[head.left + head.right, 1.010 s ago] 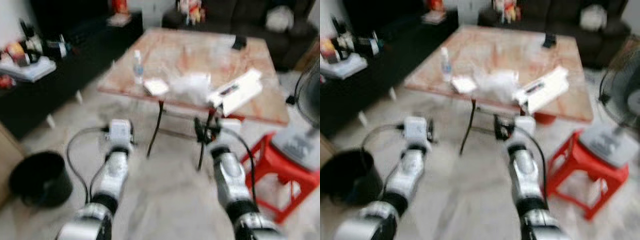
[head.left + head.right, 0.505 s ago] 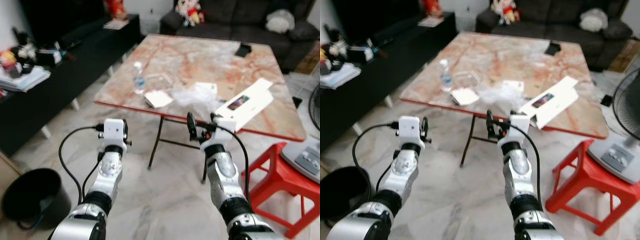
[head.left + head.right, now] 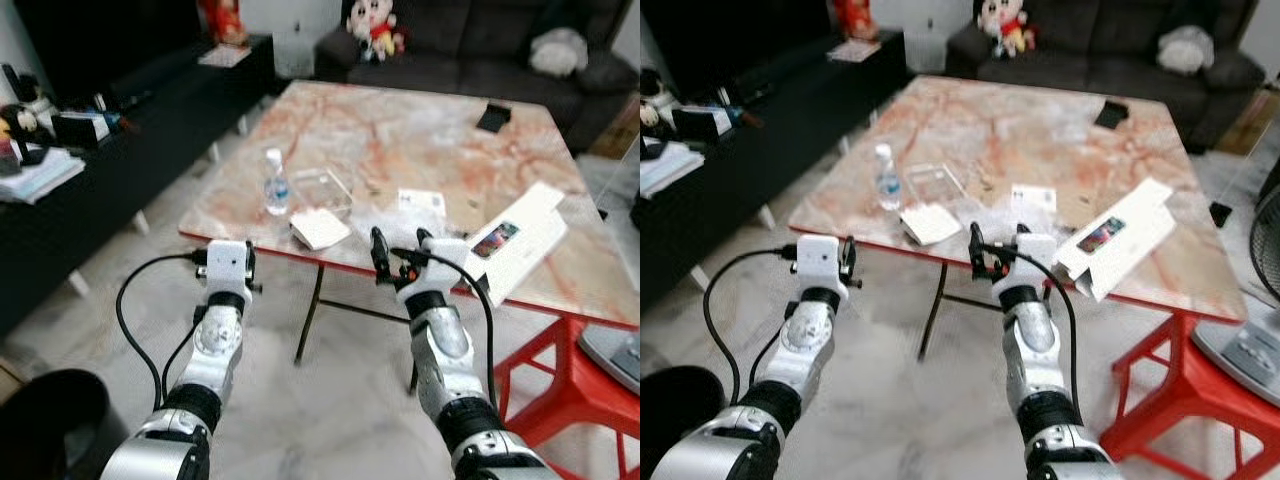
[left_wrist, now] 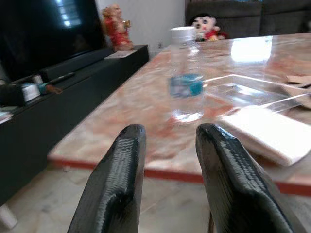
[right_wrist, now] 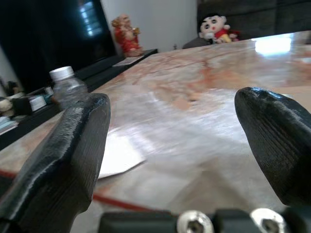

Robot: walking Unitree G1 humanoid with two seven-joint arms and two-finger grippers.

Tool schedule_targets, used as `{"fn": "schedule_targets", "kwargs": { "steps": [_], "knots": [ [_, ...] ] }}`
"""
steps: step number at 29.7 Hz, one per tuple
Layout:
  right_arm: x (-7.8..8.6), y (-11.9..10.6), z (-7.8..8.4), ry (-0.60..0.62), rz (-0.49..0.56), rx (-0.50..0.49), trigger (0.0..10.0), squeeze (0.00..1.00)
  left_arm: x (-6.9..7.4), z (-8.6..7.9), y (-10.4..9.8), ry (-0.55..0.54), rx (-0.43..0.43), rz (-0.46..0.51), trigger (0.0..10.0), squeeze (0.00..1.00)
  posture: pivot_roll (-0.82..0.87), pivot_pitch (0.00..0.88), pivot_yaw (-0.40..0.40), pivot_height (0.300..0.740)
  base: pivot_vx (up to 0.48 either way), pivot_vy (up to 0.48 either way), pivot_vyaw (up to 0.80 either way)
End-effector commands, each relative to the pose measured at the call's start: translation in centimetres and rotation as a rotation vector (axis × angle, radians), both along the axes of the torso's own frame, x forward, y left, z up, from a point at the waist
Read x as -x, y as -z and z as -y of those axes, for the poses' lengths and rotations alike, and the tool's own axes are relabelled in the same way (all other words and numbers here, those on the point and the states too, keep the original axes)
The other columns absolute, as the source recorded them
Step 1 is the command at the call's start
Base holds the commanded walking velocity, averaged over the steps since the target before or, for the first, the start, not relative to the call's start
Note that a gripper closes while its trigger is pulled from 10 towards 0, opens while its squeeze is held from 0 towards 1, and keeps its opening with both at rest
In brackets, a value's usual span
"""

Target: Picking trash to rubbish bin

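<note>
Nearest the camera, at the bottom left, a dark round rubbish bin (image 3: 45, 425) sits on the pale floor, cut off by the frame edge. Just short of the table's near edge, the right gripper (image 3: 397, 255) has its fingers spread wide and grasps nothing. To its left the left gripper (image 4: 167, 145) hangs lower with a narrow gap between its fingers, also empty. On the marble table (image 3: 330, 120) beyond lie a white folded napkin (image 3: 319, 229), crumpled clear plastic (image 3: 1030, 222) that is hard to make out, a small water bottle (image 3: 276, 183) and a clear tray (image 3: 323, 190). Further right rests a long white box (image 3: 515, 240). At the far edge lies a small dark object (image 3: 494, 117).
</note>
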State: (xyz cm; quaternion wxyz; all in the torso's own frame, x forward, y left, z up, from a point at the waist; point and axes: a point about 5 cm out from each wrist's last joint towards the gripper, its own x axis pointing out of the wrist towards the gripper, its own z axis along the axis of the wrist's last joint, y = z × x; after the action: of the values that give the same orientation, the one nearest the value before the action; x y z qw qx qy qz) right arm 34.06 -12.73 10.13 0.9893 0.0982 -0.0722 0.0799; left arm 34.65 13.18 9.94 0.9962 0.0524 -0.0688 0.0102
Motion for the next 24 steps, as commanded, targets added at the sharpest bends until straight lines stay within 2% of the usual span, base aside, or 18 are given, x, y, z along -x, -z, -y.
{"fn": "schedule_targets", "kwargs": {
  "steps": [1,3,24],
  "knots": [
    [-0.1,-0.4,1.0,0.029,0.015,0.0,10.0,0.0,-0.1,0.8,-0.4,0.02,0.013,0.016,10.0,0.0,-0.11,0.001,-0.023,0.74,0.469,0.0,0.0],
    [-0.1,-0.5,1.0,0.026,0.022,-0.004,10.0,0.0,0.0,0.8,-0.4,0.017,0.017,0.019,10.0,0.0,-0.1,0.007,-0.024,0.74,0.45,0.0,0.0],
    [-0.4,-1.8,0.9,-0.025,0.08,-0.049,10.0,0.0,0.2,1.0,-0.6,0.038,0.041,0.043,10.0,0.0,-0.1,0.025,-0.032,0.74,0.0,0.0,0.0]
  ]
}}
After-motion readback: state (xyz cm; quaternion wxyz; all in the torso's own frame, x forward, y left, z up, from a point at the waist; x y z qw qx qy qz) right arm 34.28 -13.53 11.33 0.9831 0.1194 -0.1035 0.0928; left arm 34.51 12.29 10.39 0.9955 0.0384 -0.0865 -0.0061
